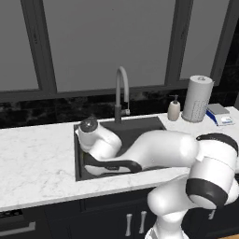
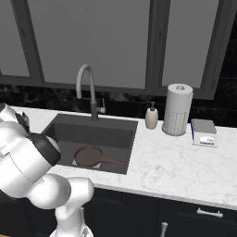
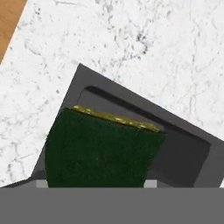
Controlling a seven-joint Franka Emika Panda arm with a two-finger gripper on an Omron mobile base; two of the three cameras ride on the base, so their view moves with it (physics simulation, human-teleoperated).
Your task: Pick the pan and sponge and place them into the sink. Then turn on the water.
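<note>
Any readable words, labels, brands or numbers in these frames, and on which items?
None can be read.
Small box: blue and white front, print too blurred to read.
Soap bottle: no label seen.
Paper towel roll: faint dotted pattern, no text.

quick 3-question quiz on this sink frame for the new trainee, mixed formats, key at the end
1. True or false: the pan already lies inside the sink.
2. In the hand view, the sponge sits close before the camera, above which spot? A) the paper towel roll B) a corner of the sink C) the stove
3. Fill in: the white soap bottle stands between the faucet and the ____.

Key:
1. True; it lies on the basin floor, handle pointing right in the right base view.
2. B
3. Paper towel roll.
</note>
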